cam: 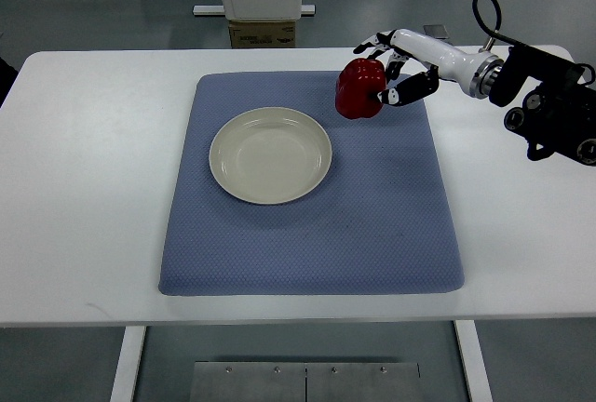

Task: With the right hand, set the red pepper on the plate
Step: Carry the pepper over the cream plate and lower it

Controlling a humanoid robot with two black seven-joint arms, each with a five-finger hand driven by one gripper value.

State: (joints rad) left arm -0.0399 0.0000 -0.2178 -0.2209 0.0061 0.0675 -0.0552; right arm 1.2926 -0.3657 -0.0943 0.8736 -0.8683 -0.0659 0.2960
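The right hand (389,67) is reaching in from three o'clock, its fingers (402,93) wrapping the red pepper (360,89). The pepper is sitting at about one o'clock of the plate (270,154), just beside its rim, apparently lifted slightly off the blue mat (372,225) on the desk (93,188).

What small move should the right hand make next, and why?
Probably carry the red pepper toward the picture's lower left, over the empty plate. The right hand already grips the pepper, which is beyond the plate's upper-right rim, above the blue mat.
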